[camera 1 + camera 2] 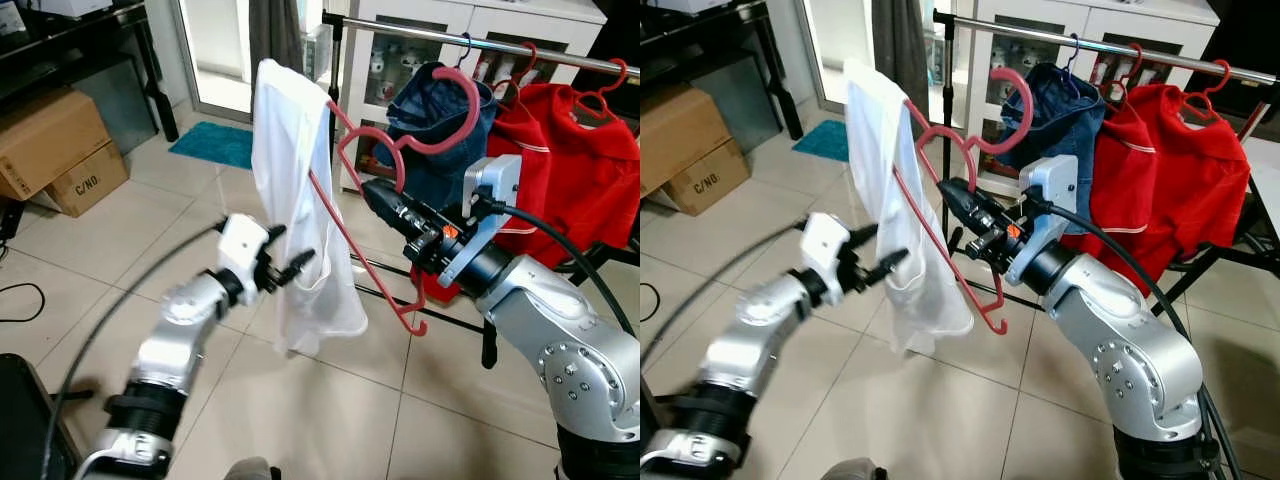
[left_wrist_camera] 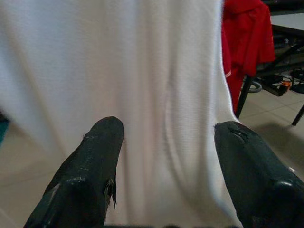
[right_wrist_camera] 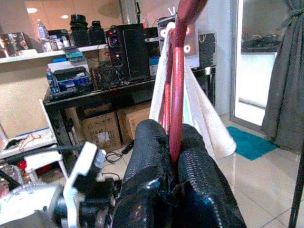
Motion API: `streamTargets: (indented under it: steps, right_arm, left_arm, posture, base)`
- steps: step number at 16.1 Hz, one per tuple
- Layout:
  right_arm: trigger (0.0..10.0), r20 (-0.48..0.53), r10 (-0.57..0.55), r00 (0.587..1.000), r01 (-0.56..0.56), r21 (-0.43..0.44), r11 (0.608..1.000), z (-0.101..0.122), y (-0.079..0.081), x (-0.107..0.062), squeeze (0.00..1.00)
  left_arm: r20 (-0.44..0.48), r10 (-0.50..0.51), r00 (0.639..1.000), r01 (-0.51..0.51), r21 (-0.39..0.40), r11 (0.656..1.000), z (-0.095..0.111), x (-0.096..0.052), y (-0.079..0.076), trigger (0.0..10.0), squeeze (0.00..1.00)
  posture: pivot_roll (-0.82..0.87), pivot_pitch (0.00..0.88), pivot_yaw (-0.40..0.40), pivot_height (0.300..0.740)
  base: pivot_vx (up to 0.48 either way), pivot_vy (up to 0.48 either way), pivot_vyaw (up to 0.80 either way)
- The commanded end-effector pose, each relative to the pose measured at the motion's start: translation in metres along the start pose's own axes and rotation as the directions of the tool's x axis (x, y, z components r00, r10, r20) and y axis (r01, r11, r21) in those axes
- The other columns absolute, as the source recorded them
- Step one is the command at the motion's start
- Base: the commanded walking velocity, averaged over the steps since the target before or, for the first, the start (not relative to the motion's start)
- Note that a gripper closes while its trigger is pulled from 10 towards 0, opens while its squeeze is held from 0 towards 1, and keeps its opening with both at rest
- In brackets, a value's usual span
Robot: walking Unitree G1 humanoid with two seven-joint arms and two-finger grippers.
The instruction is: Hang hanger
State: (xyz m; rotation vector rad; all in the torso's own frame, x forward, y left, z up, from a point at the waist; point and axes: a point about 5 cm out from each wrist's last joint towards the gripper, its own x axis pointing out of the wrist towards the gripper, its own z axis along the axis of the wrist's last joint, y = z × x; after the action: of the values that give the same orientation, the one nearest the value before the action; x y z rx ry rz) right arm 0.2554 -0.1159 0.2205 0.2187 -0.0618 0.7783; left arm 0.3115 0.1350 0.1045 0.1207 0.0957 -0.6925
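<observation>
Right pincer [image 1: 385,200] clenched on red hanger [image 1: 355,225] bearing white shirt [image 1: 295,210]; hook below, just left of clothes rail [image 1: 420,32] (up-right). Left pincer [image 1: 300,265] released beside the shirt.

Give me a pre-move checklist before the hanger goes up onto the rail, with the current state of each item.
1. Right gripper clamped on the red hanger: ok, the right wrist view shows the fingers shut around the hanger's bar.
2. White garment seated on the hanger: ok, it is draped over one shoulder and hangs down.
3. Left gripper free of the cloth: cannot tell; its fingers are open right at the fabric.
4. Hanger hook on the rail: not ok, the hook is below the rail.
5. Free rail space: ok, bare rail left of the blue garment.
</observation>
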Motion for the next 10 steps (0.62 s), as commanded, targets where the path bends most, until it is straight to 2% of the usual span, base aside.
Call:
streamTargets:
  steps: [1,2,3,4,8,9,10]
  right_arm:
    - [10.0,0.026,0.015,1.0,-0.015,-0.006,1.0,0.008,0.002,0.0,0.0]
    - [10.0,0.026,0.013,1.0,-0.013,-0.005,1.0,0.008,0.002,0.0,0.0]
    - [10.0,0.028,0.011,1.0,-0.01,-0.004,1.0,0.009,0.001,0.0,0.0]
    - [10.0,0.029,0.006,1.0,-0.006,-0.002,1.0,0.008,0.001,0.0,0.0]
    - [10.0,0.02,-0.008,1.0,0.008,0.0,1.0,0.006,-0.002,-0.001,0.0]
    - [10.0,0.013,-0.02,1.0,0.02,-0.002,1.0,0.006,-0.004,-0.001,0.0]
    - [10.0,0.011,-0.024,1.0,0.024,-0.005,1.0,0.006,-0.005,-0.001,0.0]
  left_arm:
    - [0.013,-0.023,1.0,0.023,0.024,0.999,0.006,0.006,-0.003,10.0,0.0]
    - [0.009,-0.037,0.999,0.037,0.032,0.999,0.005,0.007,-0.008,10.0,0.0]
    - [0.007,-0.04,0.999,0.04,0.036,0.999,0.004,0.008,-0.009,3.3,0.0]
    - [-0.003,-0.039,0.999,0.039,0.044,0.998,0.002,0.007,-0.011,0.0,0.0]
    - [-0.012,-0.058,0.998,0.059,0.066,0.996,0.0,0.005,-0.015,0.0,0.0]
    - [0.002,-0.091,0.996,0.091,0.073,0.993,0.004,0.0,-0.016,10.0,0.0]
    - [0.016,-0.118,0.993,0.117,0.061,0.991,0.006,-0.002,-0.017,10.0,0.0]
  posture:
    - [-0.01,0.0,-0.002,0.723]
    - [-0.01,0.0,-0.002,0.723]
    - [-0.01,0.0,0.006,0.723]
    - [-0.01,0.0,0.007,0.723]
    - [-0.01,0.0,0.01,0.723]
    - [0.0,0.0,0.01,0.723]
    - [0.0,0.0,0.01,0.723]
  base:
    - [0.0,0.0,0.0]
    - [0.0,0.0,0.0]
    - [0.0,0.0,0.0]
    - [0.0,0.0,0.0]
    - [0.0,0.0,0.0]
    - [0.0,0.0,0.0]
    - [0.0,0.0,0.0]
